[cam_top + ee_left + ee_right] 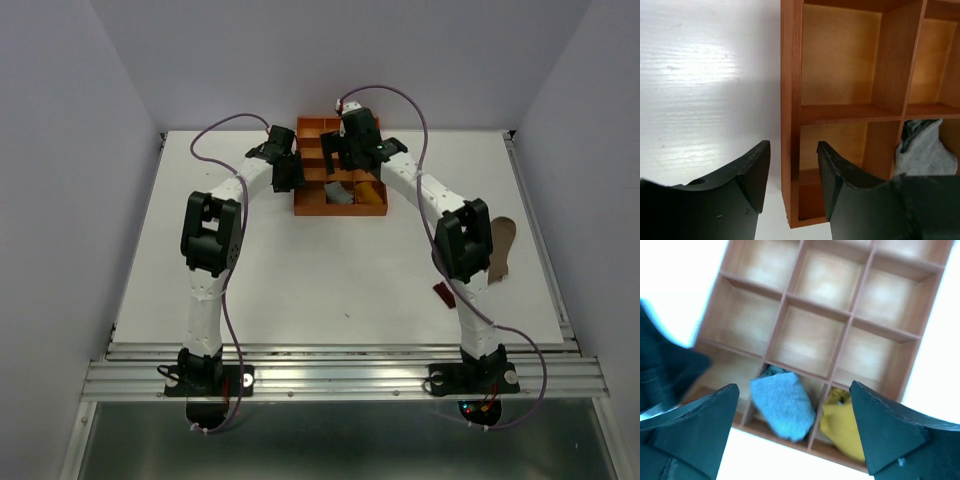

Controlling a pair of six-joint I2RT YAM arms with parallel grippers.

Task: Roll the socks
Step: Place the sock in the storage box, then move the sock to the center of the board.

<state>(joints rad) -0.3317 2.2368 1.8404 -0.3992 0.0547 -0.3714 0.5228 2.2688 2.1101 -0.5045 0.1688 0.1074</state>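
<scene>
A rolled grey sock (337, 195) (782, 402) fills the middle compartment of the near row of the orange tray (310, 210) (855, 320). A bundled mustard yellow sock (372, 190) (842, 425) sits in the compartment to its right. The taupe-brown sock (502, 240) lies flat on the table at the right, partly hidden by the right arm. My right gripper (345, 150) (795, 397) hovers wide open above the two socks and holds nothing. My left gripper (285, 170) (792, 157) is open, its jaws on either side of the tray's left wall (790, 75). The grey sock (922, 150) shows at that view's right edge.
The tray's other compartments that show hold nothing. A small dark red item (443, 295) lies on the white table beside the right arm. Grey walls close in both sides. A metal rail (340, 375) runs along the near edge.
</scene>
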